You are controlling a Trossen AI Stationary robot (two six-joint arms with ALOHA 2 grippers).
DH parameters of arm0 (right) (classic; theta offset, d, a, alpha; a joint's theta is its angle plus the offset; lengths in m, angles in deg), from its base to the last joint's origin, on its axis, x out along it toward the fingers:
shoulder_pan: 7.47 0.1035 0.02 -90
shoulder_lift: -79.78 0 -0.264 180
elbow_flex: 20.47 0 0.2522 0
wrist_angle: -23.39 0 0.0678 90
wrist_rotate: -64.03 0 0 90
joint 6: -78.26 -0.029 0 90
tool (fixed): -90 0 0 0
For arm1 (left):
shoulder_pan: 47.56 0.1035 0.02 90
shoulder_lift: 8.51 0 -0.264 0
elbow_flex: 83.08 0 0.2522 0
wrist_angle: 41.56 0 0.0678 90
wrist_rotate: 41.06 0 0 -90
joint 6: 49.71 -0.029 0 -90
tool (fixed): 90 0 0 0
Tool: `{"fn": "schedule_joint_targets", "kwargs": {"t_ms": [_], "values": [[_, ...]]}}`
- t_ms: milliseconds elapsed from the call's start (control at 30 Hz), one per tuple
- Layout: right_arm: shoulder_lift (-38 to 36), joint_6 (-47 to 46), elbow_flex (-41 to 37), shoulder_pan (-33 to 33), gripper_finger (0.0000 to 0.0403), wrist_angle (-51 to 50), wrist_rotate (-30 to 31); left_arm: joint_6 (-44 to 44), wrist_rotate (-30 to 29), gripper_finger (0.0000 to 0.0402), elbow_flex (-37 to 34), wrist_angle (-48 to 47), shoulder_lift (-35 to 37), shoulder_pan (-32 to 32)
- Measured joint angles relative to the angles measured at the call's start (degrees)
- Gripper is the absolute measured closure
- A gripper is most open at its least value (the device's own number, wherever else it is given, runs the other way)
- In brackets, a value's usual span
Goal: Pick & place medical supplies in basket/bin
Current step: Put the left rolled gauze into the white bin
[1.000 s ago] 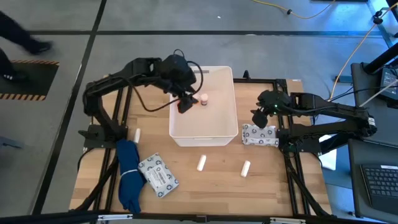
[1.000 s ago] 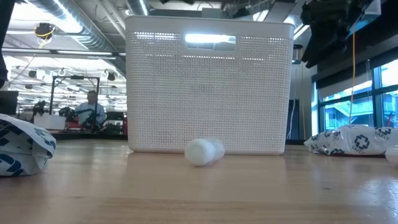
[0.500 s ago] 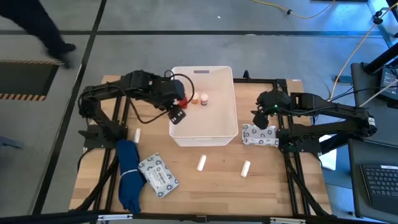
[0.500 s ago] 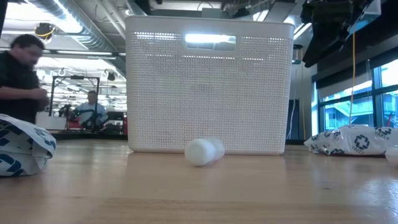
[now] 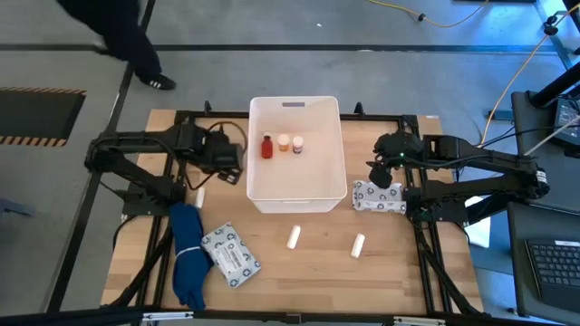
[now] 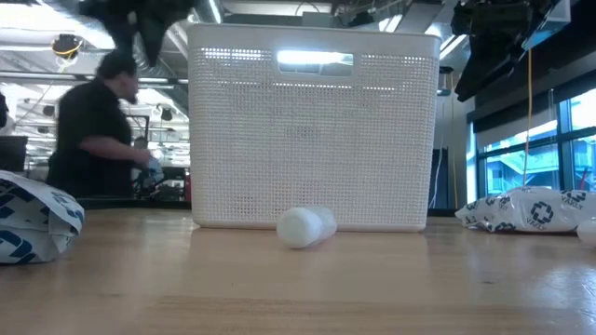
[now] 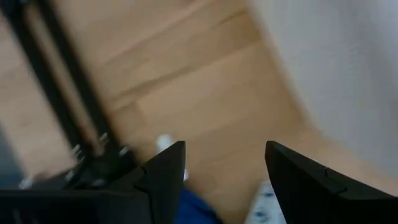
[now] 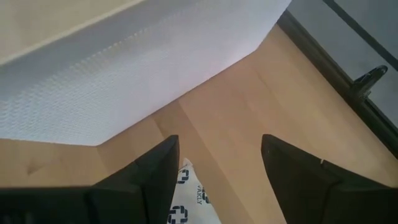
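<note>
The white bin (image 5: pixel 294 186) stands mid-table. In it are a red bottle (image 5: pixel 267 147) and two small vials (image 5: pixel 290 144). My left gripper (image 5: pixel 227 168) hangs open over the bare wood just left of the bin, its fingers (image 7: pixel 165 180) apart with nothing between them. My right gripper (image 5: pixel 379 174) is open above a white printed packet (image 5: pixel 379 196) that lies by the bin's near right corner; the packet's edge (image 8: pixel 186 199) shows between its fingers. A second packet (image 5: pixel 231 255) and three white cylinders (image 5: pixel 293 237) (image 5: pixel 359 244) (image 5: pixel 200 196) lie on the table.
A blue cloth (image 5: pixel 188 254) lies near the left front beside the second packet. Black frame rails (image 5: pixel 172 195) run along both table sides. One cylinder (image 6: pixel 305 226) lies just in front of the bin's near wall (image 6: pixel 312 130). A person (image 6: pixel 93 130) stands beyond the table.
My left gripper has drawn back from above the bin toward the table's left edge and sunk lower, rolling as it went. The red bottle, hidden under the gripper before, now stands free in the bin. A person has walked past behind the table.
</note>
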Motion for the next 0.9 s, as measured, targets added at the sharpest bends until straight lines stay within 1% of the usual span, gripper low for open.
{"fn": "schedule_joint_targets", "kwargs": {"t_ms": [200,267,400,533,600,700,833,900], "values": [[0.04,-0.1,0.0,-0.02,0.0174,1.44,0.0,5.81,1.79,0.0187,-15.04,0.31,1.72,0.07],[0.04,-0.16,0.0,-0.02,0.0174,2.43,0.02,7.62,3.56,0.0187,-19.84,1.15,1.49,0.17],[0.04,-1.26,0.0,-0.02,0.0174,4.25,0.02,10.52,8.73,0.0187,-29.13,8.99,1.52,0.15],[0.04,-1.53,0.0,-0.04,0.0174,4.95,0.02,12.42,10.54,0.0187,-36.71,19.37,1.51,0.17],[0.04,-1.74,0.0,-0.04,0.0174,4.96,0.02,13.53,11.69,0.0187,-39.41,21.93,1.51,0.17],[0.04,-1.92,0.0,-0.04,0.0174,5.18,0.02,14.14,11.95,0.0187,-41.97,23.35,1.22,0.15],[0.04,-2.19,0.0,-0.04,0.0174,6.11,0.02,13.78,8.78,0.0187,-42.8,25.28,0.9,0.17],[0.04,-2.46,0.0,-0.04,0.0174,6.32,0.02,13.74,8.54,0.0187,-43.44,25.94,0.57,0.22]]}}
